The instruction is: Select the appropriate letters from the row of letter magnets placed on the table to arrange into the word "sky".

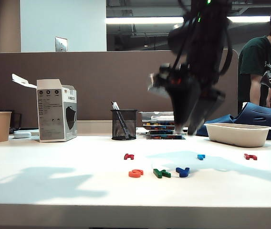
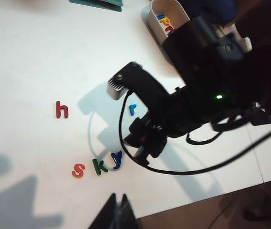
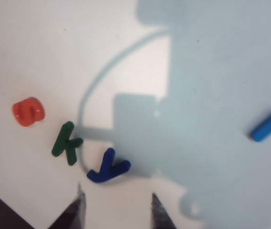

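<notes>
On the white worktop [image 1: 54,157] the orange-red S [image 1: 135,173], the dark green K [image 1: 161,173] and the dark blue Y [image 1: 182,171] lay side by side in a short line near the front edge, close together but not touching, spelling "sky". Behind them, well apart from one another, lay a dark red letter [image 1: 129,156], a light blue letter [image 1: 201,156] and a second dark red letter [image 1: 250,156] far to the right. The right gripper [image 1: 185,130] hung in the air above the worktop, over the space behind the Y, its jaws spread and holding nothing; its wrist view showed both fingertips [image 3: 79,205] apart with bare worktop between them, just short of the Y. The left gripper [image 2: 119,207] sat high and off to the side, looking down on the letters; its jaws appeared pressed together and empty. A white tray [image 1: 238,134] stood at the back right.
</notes>
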Controlling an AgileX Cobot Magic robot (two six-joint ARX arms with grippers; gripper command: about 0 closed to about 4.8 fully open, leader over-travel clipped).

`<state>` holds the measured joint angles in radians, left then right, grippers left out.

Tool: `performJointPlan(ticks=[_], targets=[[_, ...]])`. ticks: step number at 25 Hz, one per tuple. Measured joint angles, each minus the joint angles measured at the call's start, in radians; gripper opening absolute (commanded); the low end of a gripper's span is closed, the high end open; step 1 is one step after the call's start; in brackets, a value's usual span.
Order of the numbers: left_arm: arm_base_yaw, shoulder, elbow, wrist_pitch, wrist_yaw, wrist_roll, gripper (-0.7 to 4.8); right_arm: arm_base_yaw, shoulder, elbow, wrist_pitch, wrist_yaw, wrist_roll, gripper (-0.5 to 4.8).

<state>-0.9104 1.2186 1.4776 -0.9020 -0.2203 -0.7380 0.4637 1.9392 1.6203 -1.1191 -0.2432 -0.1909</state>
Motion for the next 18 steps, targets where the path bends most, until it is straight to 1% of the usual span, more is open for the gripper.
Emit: performJointPlan(ticks=[2,4,6,8,10,11,12,13,14,18], targets=[[0.000,0.000,0.000,0.000,0.000,0.000,-0.05,0.000,-0.035,0.000,0.000,0.016,-0.008,1.70],[0.000,0.000,0.000,0.000,0.000,0.000,-0.05,0.000,-0.075,0.000,0.004,0.047,-0.014,1.58],[0.000,0.000,0.000,0.000,0.000,0.000,-0.05,-0.008,-0.122,0.000,0.007,0.094,-0.017,1.21],[0.000,0.000,0.000,0.000,0.000,0.000,-0.05,-0.018,-0.167,0.000,0.008,0.124,-0.019,0.72],[0.000,0.000,0.000,0.000,0.000,0.000,-0.05,-0.045,-0.219,0.001,0.009,0.139,-0.021,0.37],[0.000,0.000,0.000,0.000,0.000,0.000,-0.05,-0.064,-0.244,0.001,0.009,0.146,-0.022,0.17],[0.000,0.000,0.000,0.000,0.000,0.000,-0.05,-0.108,-0.287,0.001,0.009,0.153,-0.024,0.07],[0.000,0.000,0.000,0.000,0.000,0.000,-0.05,-0.131,-0.306,0.001,0.009,0.154,-0.024,0.05],[0.000,0.000,0.000,0.000,0.000,0.000,-0.05,-0.180,-0.351,0.001,0.010,0.156,-0.024,-0.04],[0.000,0.000,0.000,0.000,0.000,0.000,-0.05,-0.294,-0.447,0.001,0.012,0.156,-0.026,-0.04]])
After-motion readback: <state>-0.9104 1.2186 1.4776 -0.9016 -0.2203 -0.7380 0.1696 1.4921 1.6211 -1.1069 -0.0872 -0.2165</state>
